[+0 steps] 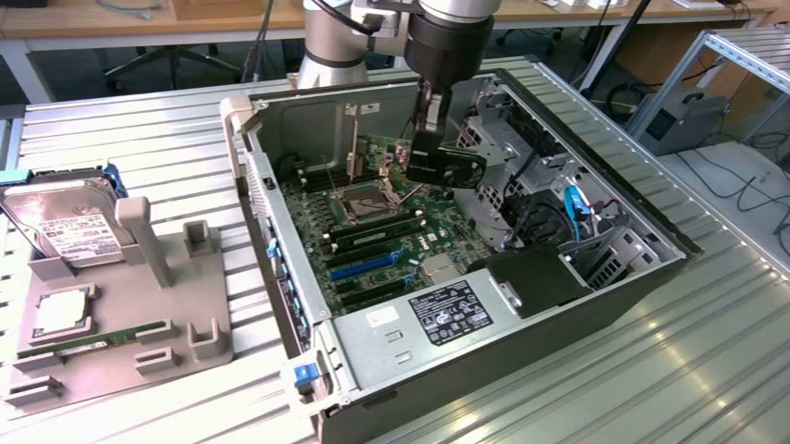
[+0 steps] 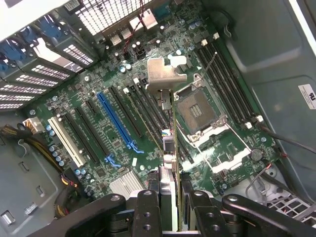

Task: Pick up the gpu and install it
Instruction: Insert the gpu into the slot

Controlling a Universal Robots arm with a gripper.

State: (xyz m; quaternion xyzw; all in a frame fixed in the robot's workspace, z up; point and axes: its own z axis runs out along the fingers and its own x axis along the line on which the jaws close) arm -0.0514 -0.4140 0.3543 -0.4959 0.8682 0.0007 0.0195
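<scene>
My hand gripped the gpu edge-on (silvery bracket farthest from me) over the motherboard, down inside the open computer case.

We overlook the open grey metal computer case from above; our wrist camera, seemingly steep, closely faces its green motherboard, which both views share.

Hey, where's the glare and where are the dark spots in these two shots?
Exterior view: overhead light streaks brightly off the ribbed metal table, while the drive-bay side of the computer case sits in shade. Wrist view: the graphics card has a silver bracket that catches the light, the pale case edge is washed out white, and the tool clamping the card looks dark.
</scene>
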